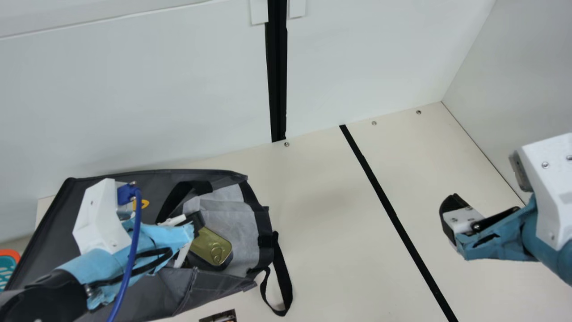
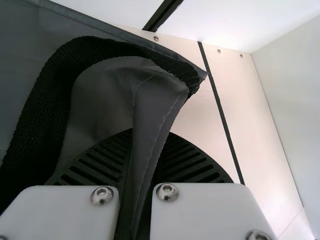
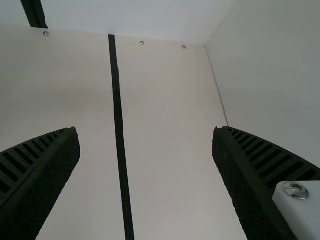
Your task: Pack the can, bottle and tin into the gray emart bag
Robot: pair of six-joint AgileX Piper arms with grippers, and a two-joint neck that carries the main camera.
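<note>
One dark gray fabric bag (image 1: pixel 170 290) lies on its side on the cream worktop (image 1: pixel 321 250), its mouth toward the right of the main view. One tin (image 1: pixel 210 246), a rounded rectangle with a shiny gold ring-pull lid and dark sides, sits just inside that mouth, against a pale gray, creased lining (image 1: pixel 237 223).

There are two end effectors. The left one (image 1: pixel 197 223) is over the bag mouth; the left wrist view has its two black ribbed fingers (image 2: pixel 106 159) pressed together on a stitched fold of the bag's smooth fabric. The right one (image 1: pixel 452 219) is above the worktop, well apart from the bag, its fingers spread wide with nothing between them.

The left arm hides part of the bag's side and mouth, and covers one end of the tin. A small orange mark (image 1: pixel 144 204) on the bag is partly covered too. At the left edge, an orange-rimmed teal object (image 1: pixel 6 264) is cut off; at the bottom edge, so is a dark printed item (image 1: pixel 220 316). Neither can be identified.

Coarsely woven black webbing (image 1: pixel 281 277) hangs in a loop from the bag's mouth onto the worktop. Three round screws (image 1: pixel 286 144) line the worktop's far edge, and one straight black stripe (image 1: pixel 393 214) crosses it.
</note>
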